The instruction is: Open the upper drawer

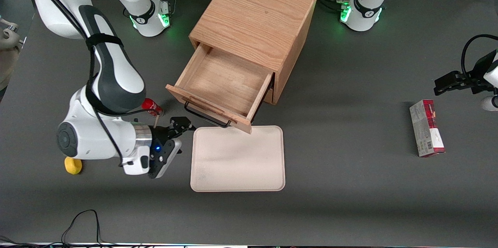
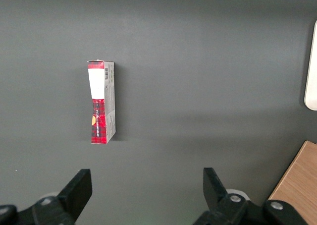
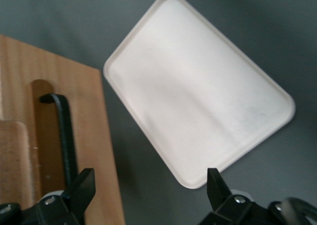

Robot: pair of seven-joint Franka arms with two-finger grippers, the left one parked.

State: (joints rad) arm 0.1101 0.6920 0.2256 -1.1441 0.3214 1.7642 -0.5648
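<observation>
one drawer, the upper drawer, stands pulled well out of the oak cabinet, its bare wooden floor showing and its front panel overhanging the edge of the cream tray that lies nearer the front camera. its black wire handle hangs under that front panel. judging by how far the box has come out, the opening looks done or close to it.

the risk from here seems to lie in the exit: the gripper sits just beside the handle's end toward the working arm's end of the table, and a careless sideways or upward move could hook the wire, dragging the drawer farther out or nudging the cabinet askew. a low sweep could also clip the tray and slide it. a red can stands close by the arm's wrist and could be knocked over by a turn of the forearm.

the gripper is released: in the right wrist view its two fingers stand wide apart, holding nothing, with the handle near one finger and no contact visible.
</observation>
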